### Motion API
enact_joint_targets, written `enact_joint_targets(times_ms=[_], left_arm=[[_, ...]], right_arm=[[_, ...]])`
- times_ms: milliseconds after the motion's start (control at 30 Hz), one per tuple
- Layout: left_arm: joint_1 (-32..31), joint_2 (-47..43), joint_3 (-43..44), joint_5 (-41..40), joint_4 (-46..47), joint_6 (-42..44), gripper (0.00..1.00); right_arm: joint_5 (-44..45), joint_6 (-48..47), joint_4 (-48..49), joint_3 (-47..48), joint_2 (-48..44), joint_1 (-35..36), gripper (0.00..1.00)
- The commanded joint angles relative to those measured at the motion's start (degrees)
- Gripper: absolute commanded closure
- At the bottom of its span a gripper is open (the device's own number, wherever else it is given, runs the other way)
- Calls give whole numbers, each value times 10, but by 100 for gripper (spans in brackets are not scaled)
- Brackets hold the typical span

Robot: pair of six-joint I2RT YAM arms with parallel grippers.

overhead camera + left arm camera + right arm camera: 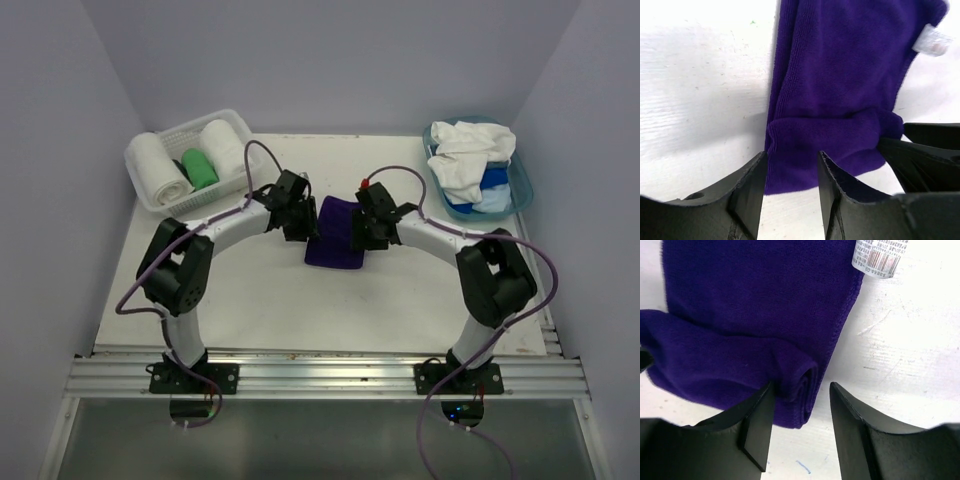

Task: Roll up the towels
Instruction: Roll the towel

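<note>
A deep purple towel [337, 238] lies flat mid-table, its near end turned into a small roll [805, 380]. My left gripper [302, 228] stands open at the roll's left end [790, 150], its jaws apart on either side of the towel's corner. My right gripper [360, 235] stands open at the right end, one finger on each side of the coiled edge. In the left wrist view the right gripper's fingers [930, 150] show at the right. More towels are piled in a teal tub: white [468, 155], royal blue [492, 178] and pale blue [490, 203].
A white lattice basket [190, 203] at the back left holds two rolled white towels [158, 168] [222, 145] and a rolled green one [200, 170]. The teal tub [522, 188] sits at the back right. A white label [877, 255] hangs off the purple towel's far right corner.
</note>
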Motion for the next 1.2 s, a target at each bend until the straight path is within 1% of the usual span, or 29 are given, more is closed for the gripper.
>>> enact_joint_targets(times_ms=[0,33,167,200,233,267,300,333,400,433,467,567,700,733,833,900,1000,1100,1167], left_arm=[[8,-79,-8,-39,-11,4,52],[7,-91,-14,-36,-8,-1,52],[7,-100,-45,1,7,-16,55],[7,-100,-50,19,20,-17,58],[5,-96,-55,25,27,-21,63],[4,-92,-65,32,34,-22,66],[4,-89,-66,47,46,-24,68],[4,-77,-67,54,50,-25,74],[4,-63,-63,69,66,-25,79],[3,-47,-61,73,71,-24,83],[3,-37,-49,74,73,-22,84],[4,2,-23,81,76,-14,86],[5,48,12,84,60,-3,87],[5,58,17,84,59,1,88],[5,60,17,82,58,4,88],[6,55,9,77,55,7,88],[7,24,-21,74,57,6,88],[7,-5,-69,70,64,4,88],[7,-33,-110,68,66,1,88]], right_arm=[[-16,16,-1,15,-51,-2,48],[-14,18,0,11,-56,-2,46],[-7,21,2,0,-78,-2,45],[-10,21,1,0,-80,-3,45],[-20,21,2,0,-83,-2,45],[-21,21,4,0,-84,0,47],[-22,19,6,0,-84,0,50],[-21,19,9,1,-82,3,59],[-24,17,9,7,-73,4,69],[-24,16,12,14,-69,5,76],[-26,15,15,17,-58,5,80],[-26,7,19,36,-20,3,86],[-16,-3,15,64,39,0,88],[-10,-4,15,67,44,-2,90],[1,-7,21,57,55,0,90],[3,-7,23,44,50,3,91],[-9,7,43,-14,28,21,91],[-16,32,52,-55,8,46,91],[-34,52,70,-100,-13,71,91]])
